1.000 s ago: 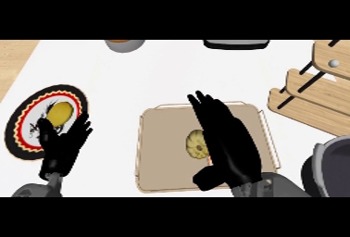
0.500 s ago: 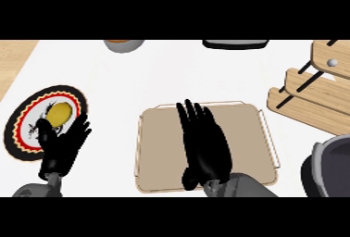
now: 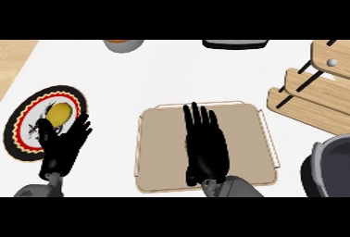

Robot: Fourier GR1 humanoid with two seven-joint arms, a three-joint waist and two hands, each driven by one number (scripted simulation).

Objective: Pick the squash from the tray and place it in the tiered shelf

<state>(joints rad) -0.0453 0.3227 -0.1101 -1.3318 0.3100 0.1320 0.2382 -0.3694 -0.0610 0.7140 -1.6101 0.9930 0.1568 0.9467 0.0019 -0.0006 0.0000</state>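
— Black against tan: why is the right hand (image 3: 203, 146) laid flat over the middle of the tray (image 3: 256, 139), lower centre of the frame?

— Fingers straight and slightly spread, pointing toward the top of the frame, palm down. It looks poised above the spot where the squash should lie, ready to close on it. The squash itself is not visible; the hand covers that part of the tray, so whether it sits underneath cannot be told.

— So nothing is held?

— Nothing that shows. The fingers are not curled round anything.

— And the left hand (image 3: 65, 146)?

— Resting at lower left, fingers relaxed and spread, its tips overlapping the rim of the plate (image 3: 21, 115). A yellow item (image 3: 59, 112) lies on that plate, apart from the job.

— Where must the squash go?

— To the wooden shelf (image 3: 318, 90) at the right edge, well apart from the tray. By my reading the pick is not yet made, and the carry to the right remains.
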